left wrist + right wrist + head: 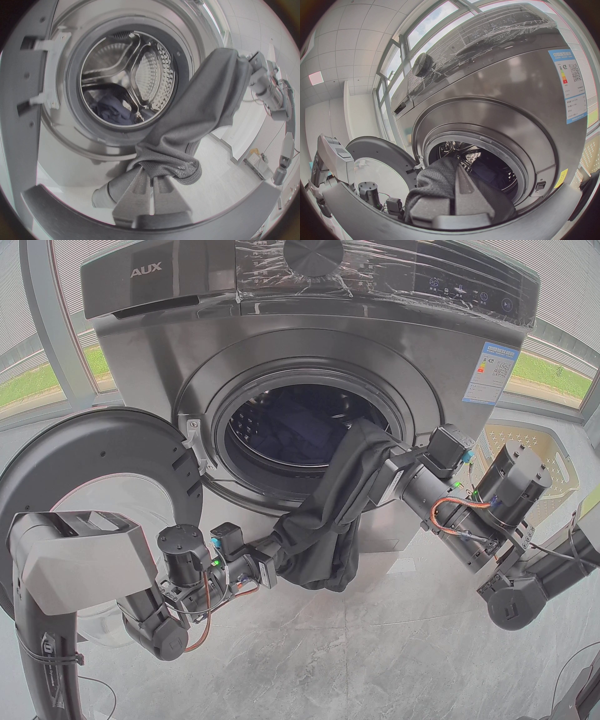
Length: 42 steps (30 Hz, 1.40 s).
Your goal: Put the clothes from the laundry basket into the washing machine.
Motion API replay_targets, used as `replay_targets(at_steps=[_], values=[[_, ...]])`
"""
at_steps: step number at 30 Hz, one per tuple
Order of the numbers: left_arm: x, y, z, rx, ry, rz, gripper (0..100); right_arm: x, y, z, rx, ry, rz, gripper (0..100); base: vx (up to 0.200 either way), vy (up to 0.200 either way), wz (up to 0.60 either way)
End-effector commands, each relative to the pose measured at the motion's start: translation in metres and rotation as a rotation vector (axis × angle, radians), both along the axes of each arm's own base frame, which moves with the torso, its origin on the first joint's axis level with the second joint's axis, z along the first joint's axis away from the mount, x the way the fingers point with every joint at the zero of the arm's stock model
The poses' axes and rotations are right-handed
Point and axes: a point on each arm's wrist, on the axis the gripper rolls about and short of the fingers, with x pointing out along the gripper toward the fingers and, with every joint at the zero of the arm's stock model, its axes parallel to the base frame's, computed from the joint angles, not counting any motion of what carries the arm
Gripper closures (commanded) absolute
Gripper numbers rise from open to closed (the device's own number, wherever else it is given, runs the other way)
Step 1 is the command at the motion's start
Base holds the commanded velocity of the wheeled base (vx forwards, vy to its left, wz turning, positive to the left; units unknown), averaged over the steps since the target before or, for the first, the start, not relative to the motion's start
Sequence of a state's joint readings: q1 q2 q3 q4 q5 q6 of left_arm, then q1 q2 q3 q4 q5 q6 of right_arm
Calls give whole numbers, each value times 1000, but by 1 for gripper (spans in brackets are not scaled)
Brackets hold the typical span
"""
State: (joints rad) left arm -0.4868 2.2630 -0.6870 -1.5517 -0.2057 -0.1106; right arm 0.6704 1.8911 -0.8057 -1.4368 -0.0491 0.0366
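A dark garment (331, 509) hangs stretched between both grippers in front of the washing machine (325, 334). Its upper end lies at the lower right rim of the round opening (306, 434). My right gripper (377, 459) is shut on that upper end, cloth wrapped over its fingers (470, 193). Lower down and to the left, my left gripper (281, 547) is shut on the garment's (203, 103) bunched lower end, pinched between its fingertips (152, 178). Inside the drum lies a dark blue piece of clothing (112, 111).
The round door (94, 465) stands swung open to the left of the opening, just above my left arm. A pale perforated laundry basket (553, 455) stands to the right of the machine, behind my right arm. Grey tiled floor (350, 646) stretches in front.
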Motion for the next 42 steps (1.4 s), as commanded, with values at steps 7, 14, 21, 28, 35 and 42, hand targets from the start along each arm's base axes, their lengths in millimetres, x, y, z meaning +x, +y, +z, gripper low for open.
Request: replay_targets(at_steps=[7,14,21,28,35,42], values=[[21,-13,-79,72,124,-3,0,-9,11,7,16,-22,41,100,0,0,0],[27,-14,-87,69,123,2,0,-11,14,11,23,-30,53,100,0,0,0],[25,-18,-92,75,133,-10,0,-11,14,10,21,-26,53,100,0,0,0],[23,-26,-97,78,135,-55,0,-10,15,8,18,-23,52,100,0,0,0],[20,-31,-96,77,133,-87,0,-9,15,7,14,-18,52,100,0,0,0],[42,-34,-89,37,61,-53,0,-10,16,7,15,-19,53,100,0,0,0]])
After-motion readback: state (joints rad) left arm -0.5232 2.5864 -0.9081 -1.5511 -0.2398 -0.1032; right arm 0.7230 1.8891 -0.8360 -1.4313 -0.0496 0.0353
